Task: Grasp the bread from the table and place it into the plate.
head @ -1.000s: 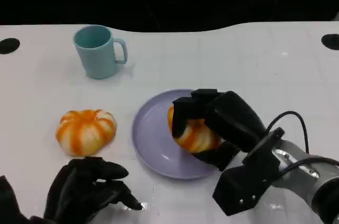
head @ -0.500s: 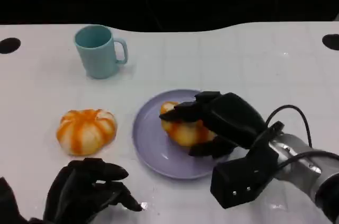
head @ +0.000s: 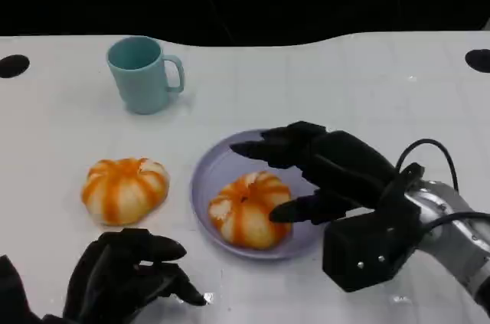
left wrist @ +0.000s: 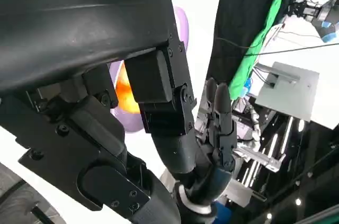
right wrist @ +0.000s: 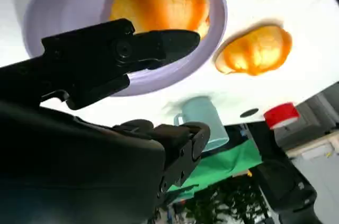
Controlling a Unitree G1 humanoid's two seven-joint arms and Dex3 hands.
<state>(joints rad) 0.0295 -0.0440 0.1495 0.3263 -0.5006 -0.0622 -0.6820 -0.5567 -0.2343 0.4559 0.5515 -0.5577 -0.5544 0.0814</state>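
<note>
An orange-and-white striped bread (head: 249, 210) lies on the lilac plate (head: 210, 165) near its front rim; the right wrist view shows this bread (right wrist: 159, 1) in the plate (right wrist: 69, 7) too. My right hand (head: 325, 172) hovers over the plate's right side with its fingers spread apart, holding nothing. A second striped bread (head: 124, 189) sits on the white table left of the plate, also seen as the bread (right wrist: 257, 49) in the right wrist view. My left hand (head: 126, 272) hovers near the table's front edge, fingers curled in with nothing in them.
A light blue mug (head: 142, 74) stands at the back left, its handle to the right. Black round marks (head: 12, 66) sit at the table's far corners. The white table (head: 367, 86) is bare at the back right.
My right hand has let go of the bread, which now lies lower and further left on the plate. The hand's fingers have spread apart and lifted off it. My left hand stayed still.
</note>
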